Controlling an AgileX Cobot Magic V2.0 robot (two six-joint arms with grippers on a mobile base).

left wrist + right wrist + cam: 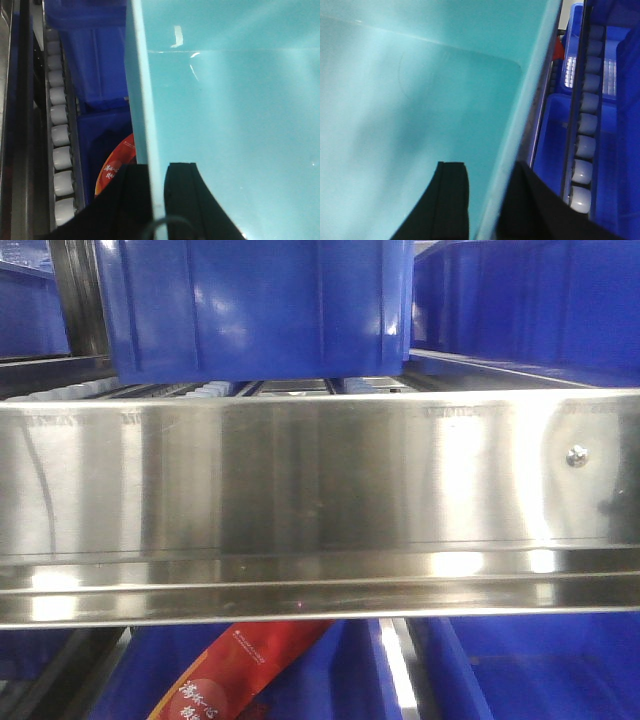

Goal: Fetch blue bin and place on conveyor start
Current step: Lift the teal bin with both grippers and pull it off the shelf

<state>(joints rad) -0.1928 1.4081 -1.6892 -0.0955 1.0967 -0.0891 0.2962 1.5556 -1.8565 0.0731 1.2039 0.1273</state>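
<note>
Here, two hands grip the blue bin (225, 125) by opposite walls: the left hand (159, 172) and the right hand (492, 175) are each clamped across its rim, beside the rack's white rollers (60, 135). The fetch step appears under way. With the conveyor start out of view, the next move likely calls for a level, matched carry clear of the rack.

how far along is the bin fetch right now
Done: the grasp. The left claw and right claw each pinch a wall of the blue bin. In hand: the bin is held next to the roller rack with dark blue bins. Left: the placing; no black conveyor belt shows in any view, only a steel rail ahead.
</note>
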